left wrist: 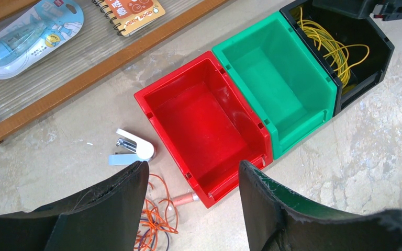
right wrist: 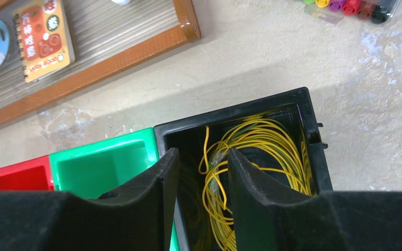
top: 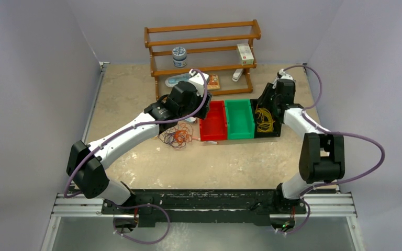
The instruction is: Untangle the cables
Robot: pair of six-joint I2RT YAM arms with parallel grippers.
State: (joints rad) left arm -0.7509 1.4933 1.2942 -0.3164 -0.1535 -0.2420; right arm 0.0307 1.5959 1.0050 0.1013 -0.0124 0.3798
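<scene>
Roughly, you were partway: the yellow cable (right wrist: 261, 151) lay in the black bin (right wrist: 230, 112), your right fingers (right wrist: 146, 193) narrowly parted above it, gripping nothing; the orange and dark tangle (top: 177, 137) (not yet sorted) sat on the worktop (top: 230, 162) beside the red bin (left wrist: 204, 120), near your wide, empty left fingers (left wrist: 115, 209).

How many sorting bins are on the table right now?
3, side by side: the red bin nearest the loose cables, the green bin in the middle, the black bin at the right end, holding yellow cable. None looks hidden.
</scene>
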